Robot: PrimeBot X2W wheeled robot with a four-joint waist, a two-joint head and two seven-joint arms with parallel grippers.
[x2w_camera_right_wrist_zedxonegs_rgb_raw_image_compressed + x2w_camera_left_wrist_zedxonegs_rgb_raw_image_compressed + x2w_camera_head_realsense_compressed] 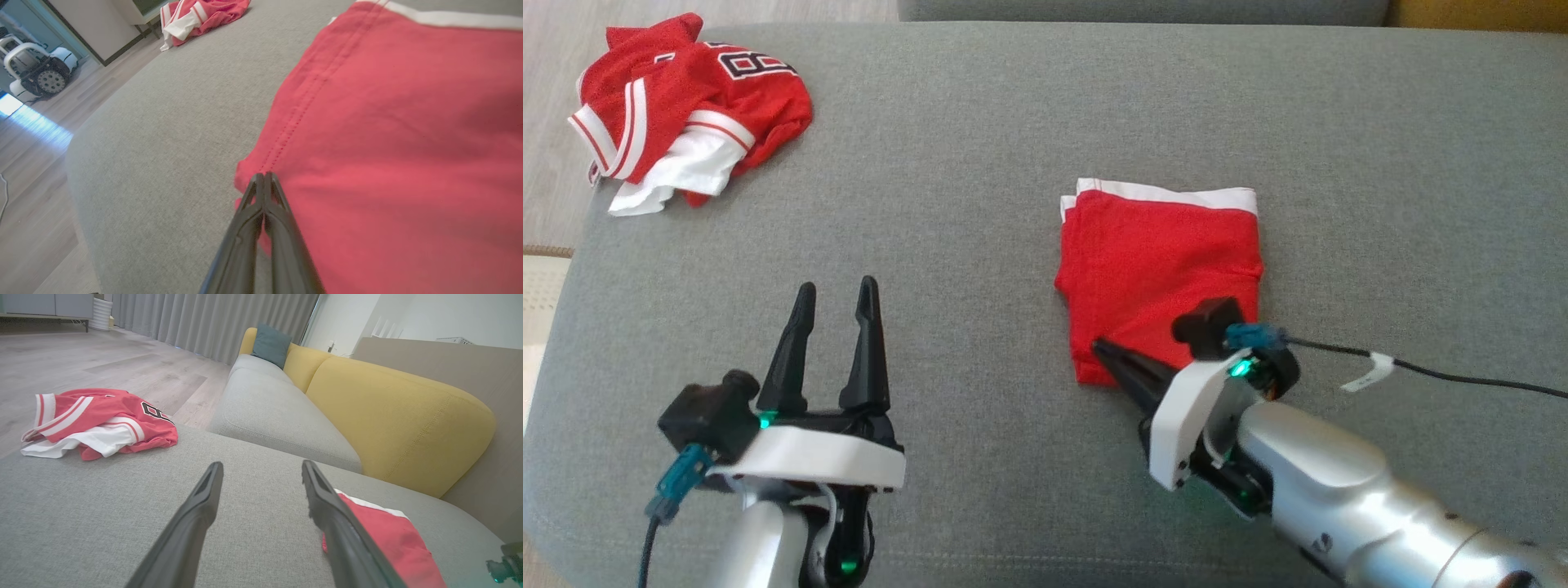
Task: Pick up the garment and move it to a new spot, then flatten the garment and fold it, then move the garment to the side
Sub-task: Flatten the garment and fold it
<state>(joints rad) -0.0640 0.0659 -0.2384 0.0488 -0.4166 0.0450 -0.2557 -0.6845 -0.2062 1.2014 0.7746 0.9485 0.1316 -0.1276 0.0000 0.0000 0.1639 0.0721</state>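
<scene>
On the grey cushion [1013, 122], right of centre, the folded garment [1160, 269] sits as a neat red square with its white band toward the far edge. The right gripper [1104, 349] is clenched, tips pressed together at the square's near-left corner. I can't tell whether any cloth is pinched between them or they just rest on it. The left gripper [837, 290] is spread wide and empty, over bare cushion toward the near-left, well apart from the garment. A crumpled jersey [686, 106] lies at the far-left corner, hanging slightly over the edge.

My read: the fold looks done and the sideways move is what's left. Risks:
- Dragging by that one corner would likely peel the top layer and the stack would unfold — there's no second hold.
- Closed tips may only skid over the fabric and bunch it.
- Pushing left too far would run it into the jersey.
</scene>
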